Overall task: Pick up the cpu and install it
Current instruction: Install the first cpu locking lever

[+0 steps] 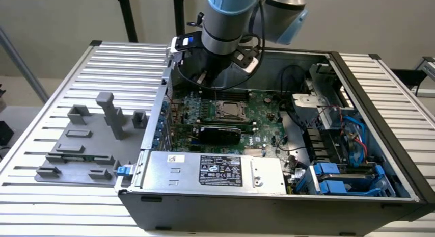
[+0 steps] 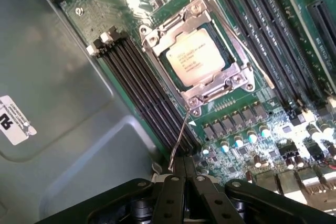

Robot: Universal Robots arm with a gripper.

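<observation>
We find the cpu seated in its socket, our gripper clenched empty beside it.
At the exterior view's left stands the grey fixture plate (image 1: 81, 145) on the slatted table (image 1: 68, 209). Further right, inside the open computer case (image 1: 272, 206), the cpu (image 2: 195, 59) lies flat within the metal socket frame (image 2: 155, 36). Our gripper (image 2: 185, 163) hovers near the socket, its fingers pressed together on nothing, tips by the thin socket lever (image 2: 179, 137).
</observation>
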